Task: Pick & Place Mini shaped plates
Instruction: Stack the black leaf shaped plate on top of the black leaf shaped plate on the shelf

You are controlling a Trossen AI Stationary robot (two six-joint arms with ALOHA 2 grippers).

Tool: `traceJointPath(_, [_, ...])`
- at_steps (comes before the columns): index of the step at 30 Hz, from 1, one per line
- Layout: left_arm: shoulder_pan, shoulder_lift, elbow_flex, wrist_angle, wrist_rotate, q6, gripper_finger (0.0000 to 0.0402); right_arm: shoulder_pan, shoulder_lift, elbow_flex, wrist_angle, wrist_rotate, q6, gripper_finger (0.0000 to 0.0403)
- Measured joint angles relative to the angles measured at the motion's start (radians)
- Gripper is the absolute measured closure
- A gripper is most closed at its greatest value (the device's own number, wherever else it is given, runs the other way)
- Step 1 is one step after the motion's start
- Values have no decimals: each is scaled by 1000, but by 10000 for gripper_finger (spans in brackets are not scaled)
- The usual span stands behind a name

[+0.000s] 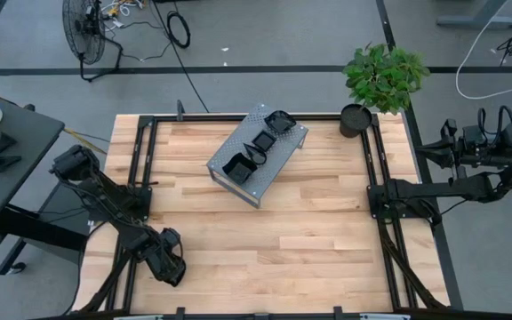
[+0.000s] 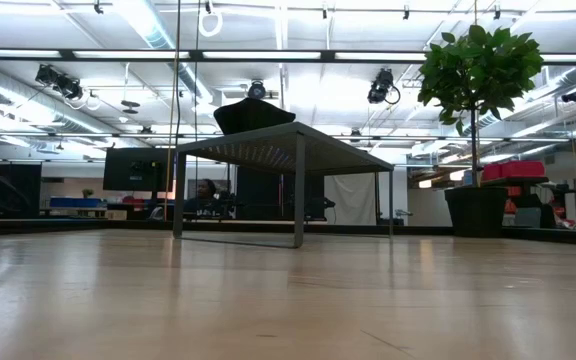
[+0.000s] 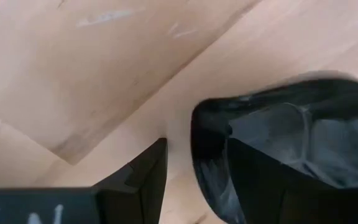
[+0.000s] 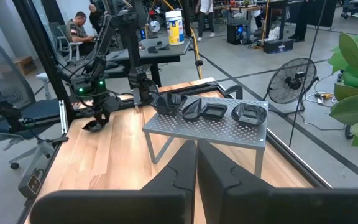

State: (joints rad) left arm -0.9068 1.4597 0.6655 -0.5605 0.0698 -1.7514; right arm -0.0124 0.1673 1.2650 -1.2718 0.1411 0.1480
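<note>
Four glossy black mini plates (image 1: 258, 148) sat on the perforated grey metal stand (image 1: 293, 147); left gripper (image 3: 194, 171) straddled another plate's (image 3: 291, 143) rim, jaws apart, not yet lifted; right gripper (image 4: 196, 163), closed and empty, waited off-table.

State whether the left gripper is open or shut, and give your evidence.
Open: in its wrist view the left gripper has one finger outside a black mini plate's rim, the other inside.
</note>
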Motion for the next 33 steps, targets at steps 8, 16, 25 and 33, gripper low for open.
traceJointPath(8, [-1,4,0,11,-9,-21,233,0,0,0,0,0,0,383])
traceJointPath(16, [-1,-9,2,64,-1,-71,275,0,0,0,0,0,0,383])
traceJointPath(25, [-1,-11,1,60,2,-97,318,0,0,0,0,0,0,383])
traceJointPath(33, [-1,-13,1,60,2,-97,349,0,0,0,0,0,0,383])
